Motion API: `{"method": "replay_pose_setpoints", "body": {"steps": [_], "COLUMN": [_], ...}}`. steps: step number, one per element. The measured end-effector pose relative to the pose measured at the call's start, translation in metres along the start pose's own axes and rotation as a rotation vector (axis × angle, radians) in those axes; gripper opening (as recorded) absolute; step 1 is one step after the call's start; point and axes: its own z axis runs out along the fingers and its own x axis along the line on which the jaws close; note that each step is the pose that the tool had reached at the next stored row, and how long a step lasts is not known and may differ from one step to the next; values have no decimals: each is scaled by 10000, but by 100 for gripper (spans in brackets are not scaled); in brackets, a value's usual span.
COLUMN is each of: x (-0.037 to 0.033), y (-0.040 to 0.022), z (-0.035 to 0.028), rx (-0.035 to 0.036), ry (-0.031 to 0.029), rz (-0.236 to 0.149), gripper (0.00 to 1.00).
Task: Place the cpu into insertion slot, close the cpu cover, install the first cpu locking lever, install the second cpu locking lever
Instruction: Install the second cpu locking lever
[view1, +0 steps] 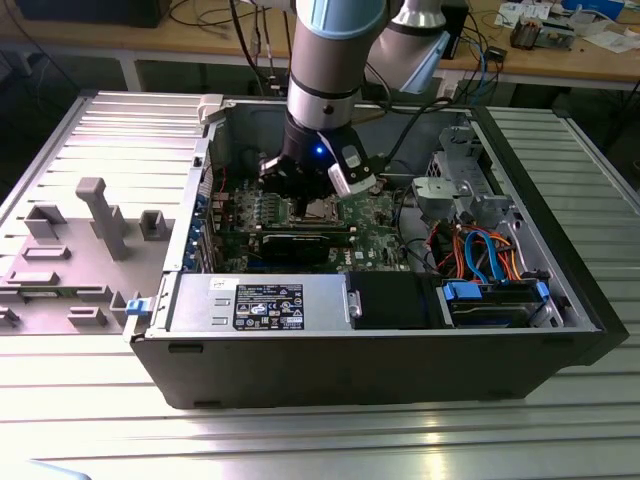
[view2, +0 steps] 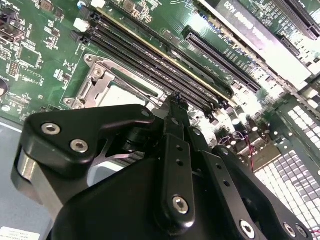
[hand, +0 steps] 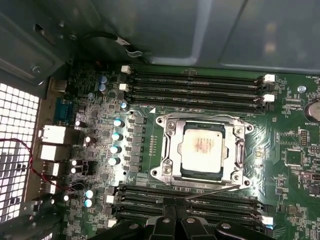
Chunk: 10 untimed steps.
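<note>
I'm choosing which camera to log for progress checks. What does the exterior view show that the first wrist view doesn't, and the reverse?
Exterior view: the arm reaching down into the open computer case, the labelled power supply and blue cables.
First wrist view: the cpu seated with the cpu cover framing it, a thin wire lever and memory slots.
Both: the tool beside the insertion slot on the green board.
</note>
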Motion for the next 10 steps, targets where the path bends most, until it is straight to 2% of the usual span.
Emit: {"method": "replay_pose_setpoints", "body": {"steps": [1, 3, 5, 10], "x": [5, 18, 25, 42], "y": [0, -5, -8, -46], "z": [6, 24, 32, 61], "rx": [-10, -123, -193, -291], "ry": [0, -11, -17, -27], "rz": [0, -14, -19, -26], "gripper": [11, 11, 11, 11]}}
